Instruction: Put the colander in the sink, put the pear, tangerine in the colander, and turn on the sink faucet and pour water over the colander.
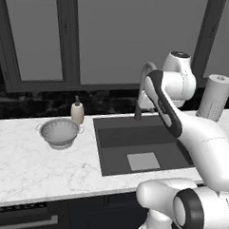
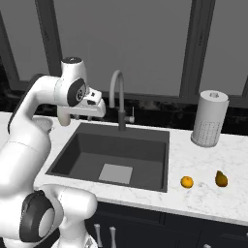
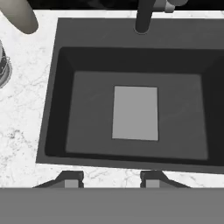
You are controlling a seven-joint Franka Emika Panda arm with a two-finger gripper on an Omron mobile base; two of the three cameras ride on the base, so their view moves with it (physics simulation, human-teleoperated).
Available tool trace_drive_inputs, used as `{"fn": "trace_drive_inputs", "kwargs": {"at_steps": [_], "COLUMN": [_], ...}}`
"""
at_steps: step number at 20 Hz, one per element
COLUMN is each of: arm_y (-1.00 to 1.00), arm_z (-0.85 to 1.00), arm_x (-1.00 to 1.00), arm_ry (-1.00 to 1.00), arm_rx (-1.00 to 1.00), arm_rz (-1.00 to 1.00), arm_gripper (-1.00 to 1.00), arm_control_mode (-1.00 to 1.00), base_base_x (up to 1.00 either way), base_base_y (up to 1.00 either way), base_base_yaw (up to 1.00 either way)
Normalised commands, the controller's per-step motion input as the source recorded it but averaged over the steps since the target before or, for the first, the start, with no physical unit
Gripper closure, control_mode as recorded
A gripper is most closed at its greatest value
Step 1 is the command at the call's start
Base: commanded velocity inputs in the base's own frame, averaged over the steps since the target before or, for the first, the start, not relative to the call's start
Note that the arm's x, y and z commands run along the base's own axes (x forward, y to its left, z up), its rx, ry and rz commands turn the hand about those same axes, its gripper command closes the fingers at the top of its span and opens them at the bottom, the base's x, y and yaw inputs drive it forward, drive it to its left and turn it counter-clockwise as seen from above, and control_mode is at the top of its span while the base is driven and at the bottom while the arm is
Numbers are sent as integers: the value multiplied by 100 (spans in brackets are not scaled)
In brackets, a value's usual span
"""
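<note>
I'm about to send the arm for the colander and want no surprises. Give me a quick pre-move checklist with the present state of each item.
1. Colander upright on the counter left of the sink: ok.
2. Sink basin free of objects: ok.
3. Gripper carrying nothing, jaws apart: ok.
4. Soap bottle close behind the colander, touching or not: cannot tell.
5. Faucet off, no stream: ok.
6. Tangerine and pear waiting on the counter right of the sink: ok.

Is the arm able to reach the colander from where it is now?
Probably yes. The colander stands alone on the counter left of the sink, with only a soap bottle behind it. The gripper hangs over the sink, nothing between.
</note>
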Motion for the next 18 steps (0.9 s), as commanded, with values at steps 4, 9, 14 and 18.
{"fn": "trace_drive_inputs", "kwargs": {"at_steps": [4, 9, 14, 18], "arm_y": [0, 51, 81, 84], "arm_z": [0, 0, 0, -1], "arm_x": [-15, -54, -17, 0], "arm_ry": [0, 0, 5, 11], "arm_rx": [0, -1, 0, 0], "arm_rz": [0, 5, 0, -4], "arm_gripper": [-100, -100, -100, -100], "arm_control_mode": [-100, -100, -100, -100], "base_base_x": [0, 0, 0, 0], "base_base_y": [0, 0, 0, 0], "base_base_yaw": [0, 0, 0, 0]}}
